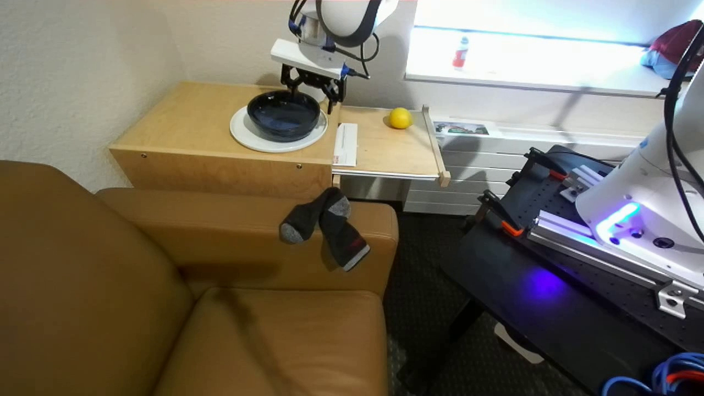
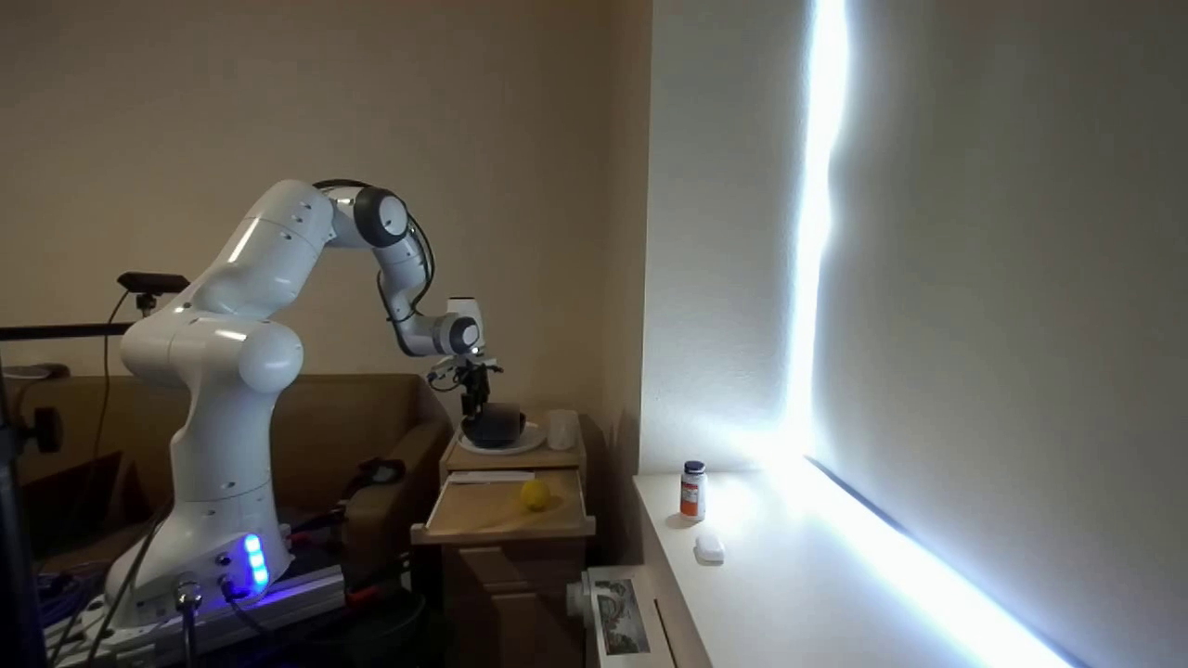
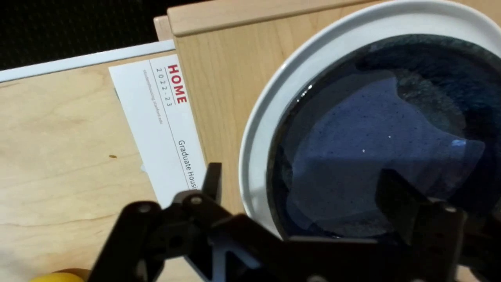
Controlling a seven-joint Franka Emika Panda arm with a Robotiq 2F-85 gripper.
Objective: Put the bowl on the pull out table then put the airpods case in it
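Observation:
The dark blue-black bowl [image 1: 281, 116] sits on a white plate [image 1: 250, 137] on the larger wooden side table. It also shows in an exterior view [image 2: 497, 427] and the wrist view [image 3: 372, 117]. My gripper [image 1: 312, 100] is open at the bowl's rim. In the wrist view my gripper [image 3: 301, 168] has one finger over the bowl's inside and the other outside the plate. Contact cannot be told. The pull out table [image 1: 390, 154] extends from the side table. A small white rounded case, looking like the airpods case [image 2: 709, 548], lies on the windowsill.
A yellow lemon [image 1: 400, 118] and a white paper [image 1: 346, 146] lie on the pull out table, which has a raised end lip. A white mug [image 2: 561, 430] stands behind the plate. A bottle [image 2: 692, 492] stands on the windowsill. Socks [image 1: 330, 220] lie on the sofa arm.

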